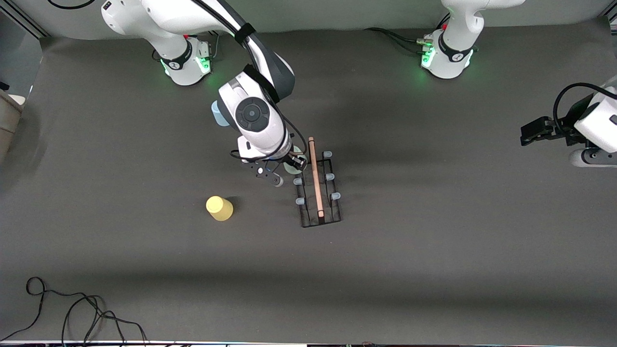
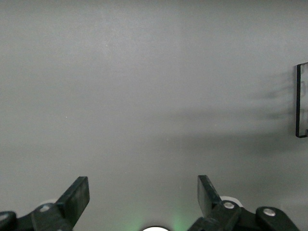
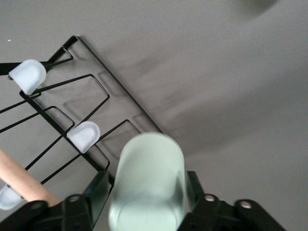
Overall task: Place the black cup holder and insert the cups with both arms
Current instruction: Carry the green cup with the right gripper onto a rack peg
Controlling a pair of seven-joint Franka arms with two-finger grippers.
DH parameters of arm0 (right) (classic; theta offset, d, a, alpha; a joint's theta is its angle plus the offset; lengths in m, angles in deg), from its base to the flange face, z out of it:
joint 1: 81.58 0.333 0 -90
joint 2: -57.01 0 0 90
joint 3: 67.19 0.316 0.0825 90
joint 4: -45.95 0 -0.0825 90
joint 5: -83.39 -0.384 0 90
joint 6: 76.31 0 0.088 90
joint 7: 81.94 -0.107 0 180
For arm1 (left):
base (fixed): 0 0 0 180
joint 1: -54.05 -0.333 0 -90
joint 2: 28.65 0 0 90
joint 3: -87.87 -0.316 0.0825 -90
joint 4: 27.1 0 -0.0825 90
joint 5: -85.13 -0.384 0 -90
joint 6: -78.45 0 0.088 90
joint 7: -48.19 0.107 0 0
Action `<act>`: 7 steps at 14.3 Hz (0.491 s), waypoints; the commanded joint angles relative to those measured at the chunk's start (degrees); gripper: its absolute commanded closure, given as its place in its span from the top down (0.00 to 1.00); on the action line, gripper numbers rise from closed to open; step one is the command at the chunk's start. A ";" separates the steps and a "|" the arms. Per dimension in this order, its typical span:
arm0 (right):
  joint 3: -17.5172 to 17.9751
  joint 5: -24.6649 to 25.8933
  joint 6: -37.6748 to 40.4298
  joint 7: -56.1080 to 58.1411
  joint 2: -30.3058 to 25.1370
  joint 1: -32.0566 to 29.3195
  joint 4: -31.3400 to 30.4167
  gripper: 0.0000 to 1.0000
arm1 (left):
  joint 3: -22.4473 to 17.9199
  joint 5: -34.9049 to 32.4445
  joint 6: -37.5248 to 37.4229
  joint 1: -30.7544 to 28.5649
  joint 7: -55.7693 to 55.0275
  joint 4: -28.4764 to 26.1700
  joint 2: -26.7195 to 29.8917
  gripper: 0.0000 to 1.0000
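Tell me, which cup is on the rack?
The pale grey-green cup, between the right gripper's jaws at the black cup holder. The yellow cup sits alone on the table.

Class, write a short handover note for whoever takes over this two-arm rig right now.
Right hand: over the black cup holder, fingers either side of the grey-green cup; grip unclear.
Left hand: open, empty, waiting at its end of the table.
Done: holder placed mid-table.
Yellow cup lies toward the right arm's end; blue cup is partly hidden under the right arm.
Left: seat grey-green cup, then the other two.
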 commanded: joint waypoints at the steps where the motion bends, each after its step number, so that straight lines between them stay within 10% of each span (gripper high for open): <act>1: -0.95 1.17 0.27 -1.54 0.25 0.21 1.69 1.00 | 0.28 -0.49 0.64 -0.14 0.56 0.10 0.26 1.00; 7: -8.40 0.56 9.06 16.77 -5.64 -2.77 1.78 1.00 | 0.28 -0.49 0.64 -0.23 0.56 -0.17 0.35 1.00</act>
